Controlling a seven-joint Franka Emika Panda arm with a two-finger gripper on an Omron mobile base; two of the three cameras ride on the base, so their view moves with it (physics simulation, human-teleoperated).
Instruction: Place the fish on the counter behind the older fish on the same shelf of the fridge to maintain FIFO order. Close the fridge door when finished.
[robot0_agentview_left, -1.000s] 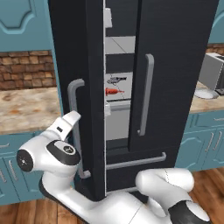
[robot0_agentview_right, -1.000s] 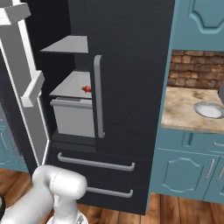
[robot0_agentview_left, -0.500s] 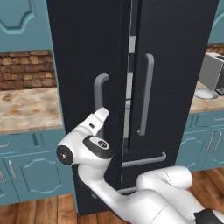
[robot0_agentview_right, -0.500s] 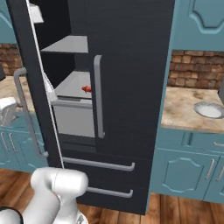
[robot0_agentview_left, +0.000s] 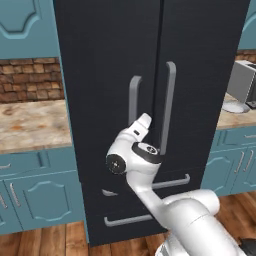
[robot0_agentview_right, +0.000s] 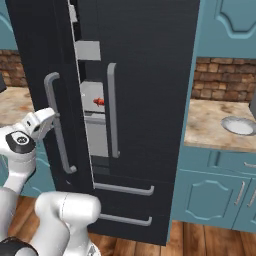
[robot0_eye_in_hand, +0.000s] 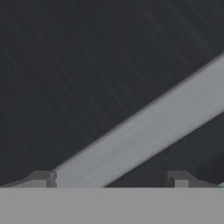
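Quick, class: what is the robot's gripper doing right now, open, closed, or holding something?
Gripper: open, holding nothing; its two fingertips stand wide apart on either side of the grey handle of the fridge door.

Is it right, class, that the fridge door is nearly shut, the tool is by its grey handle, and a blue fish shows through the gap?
Not quite. The fish seen through the gap is red-orange, not blue, as the right base view shows. The rest stands: the fridge door is nearly shut and the tool is by its grey handle.
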